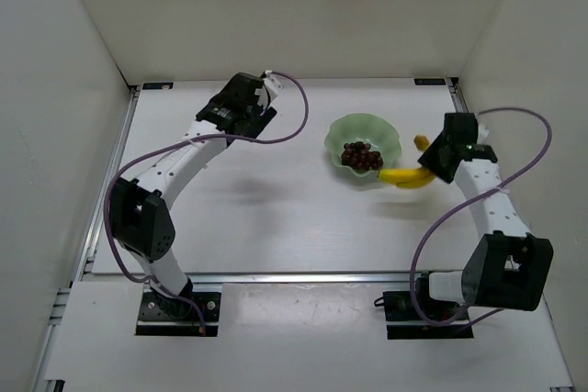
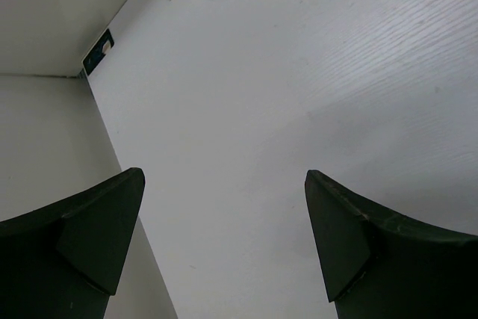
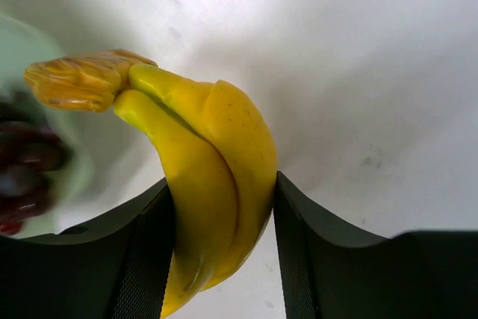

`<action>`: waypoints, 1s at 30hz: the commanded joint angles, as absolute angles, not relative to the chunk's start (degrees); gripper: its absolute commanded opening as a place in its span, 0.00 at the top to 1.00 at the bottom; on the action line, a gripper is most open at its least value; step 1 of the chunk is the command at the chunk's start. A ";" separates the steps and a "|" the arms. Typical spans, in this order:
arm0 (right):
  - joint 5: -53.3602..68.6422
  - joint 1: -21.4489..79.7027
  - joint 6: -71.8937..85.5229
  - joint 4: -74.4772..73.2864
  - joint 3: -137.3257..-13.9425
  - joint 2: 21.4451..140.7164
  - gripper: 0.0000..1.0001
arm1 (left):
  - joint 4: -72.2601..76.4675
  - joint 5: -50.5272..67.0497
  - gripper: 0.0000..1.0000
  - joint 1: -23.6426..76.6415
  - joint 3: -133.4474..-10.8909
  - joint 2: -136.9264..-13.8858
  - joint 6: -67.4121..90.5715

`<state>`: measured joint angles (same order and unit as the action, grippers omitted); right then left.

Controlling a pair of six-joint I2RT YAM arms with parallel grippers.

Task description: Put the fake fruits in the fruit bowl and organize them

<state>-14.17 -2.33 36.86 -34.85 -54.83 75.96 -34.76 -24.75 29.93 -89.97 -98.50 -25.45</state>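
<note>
Status: the task is partly done, with one fruit placed and one outside the bowl.

The grapes (image 1: pixel 361 155) are sitting inside the fruit bowl (image 1: pixel 342 131), roughly at its centre. No further handling of them appears necessary unless the arrangement calls for a shift to make room.

The bananas (image 1: pixel 407 176) are held outside the bowl, just beside its right rim. The brownish stem (image 3: pixel 82 80) is by the right gripper, and the curved bodies are pointing toward the bowl. The bunch is raised clear of the worktop (image 1: pixel 257 218).

The right fingers (image 3: pixel 314 259) are clamping the bananas across the middle of the bunch, one finger on each side, with yellow skin filling the gap between them. The grip is sitting on the thick part of the fruit, so it is judged to be secure enough for the transfer.

The left fingers (image 2: pixel 373 252) are standing wide apart and holding nothing. They are hovering over bare worktop near the far left corner, well away from both fruits.

Remaining work, as judged: the bananas are waiting to be carried over the scalloped rim and set down beside the grapes, then released. The rim is the likely point of contact to avoid during the transfer.
</note>
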 commanded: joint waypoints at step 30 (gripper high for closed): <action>-9.05 15.21 6.58 -45.62 -108.72 115.76 0.12 | -36.47 -24.08 0.01 16.96 -80.95 -88.50 -21.45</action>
